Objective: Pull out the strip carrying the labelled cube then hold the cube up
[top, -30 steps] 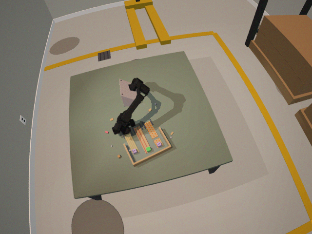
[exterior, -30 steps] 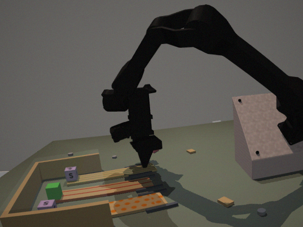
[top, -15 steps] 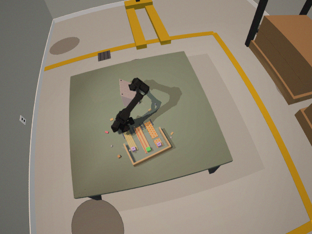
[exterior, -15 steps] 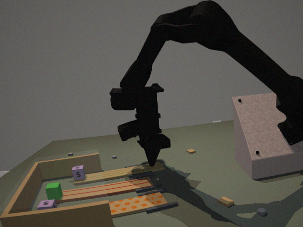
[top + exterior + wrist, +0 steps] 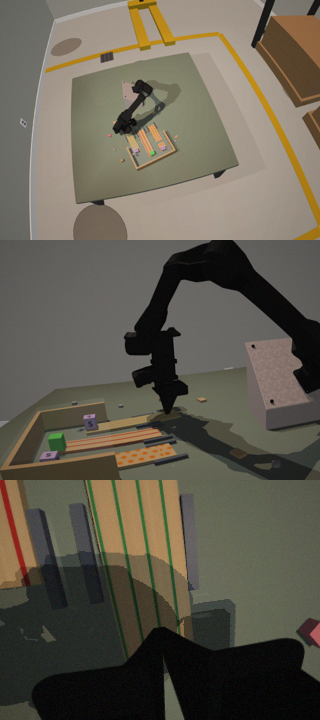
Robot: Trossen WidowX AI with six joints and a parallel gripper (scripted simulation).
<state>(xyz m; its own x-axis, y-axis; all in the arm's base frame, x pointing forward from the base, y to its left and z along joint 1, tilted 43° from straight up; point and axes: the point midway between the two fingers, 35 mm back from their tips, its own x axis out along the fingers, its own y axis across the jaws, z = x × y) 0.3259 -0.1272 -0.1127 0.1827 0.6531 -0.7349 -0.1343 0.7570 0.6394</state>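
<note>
The green-lined strip (image 5: pixel 132 142) (image 5: pixel 116 422) (image 5: pixel 145 510) is in one piece and carries a purple cube marked S (image 5: pixel 136 150) (image 5: pixel 90 422) at its inner end. My gripper (image 5: pixel 167 413) (image 5: pixel 159 633) is shut and empty, its tips at the top of this strip near the outer end; contact is hard to tell. The red-lined strip (image 5: pixel 145 140) (image 5: pixel 113 440) carries a plain green cube (image 5: pixel 152 153) (image 5: pixel 56 442). The orange-dotted strip (image 5: pixel 155 133) (image 5: pixel 144 454) is split by a gap; its short inner piece (image 5: pixel 160 143) carries another S cube (image 5: pixel 163 148) (image 5: pixel 49 456).
A wooden wall (image 5: pixel 157 160) (image 5: pixel 59 467) surrounds the inner ends on three sides. Low dark guide rails (image 5: pixel 171 459) (image 5: pixel 189 540) flank the strips. A red block (image 5: pixel 109 135) (image 5: pixel 315 632), orange blocks (image 5: pixel 122 160) (image 5: pixel 238 453) and grey bits (image 5: pixel 120 405) lie around. A pinkish wedge (image 5: pixel 129 91) (image 5: pixel 273 374) stands behind.
</note>
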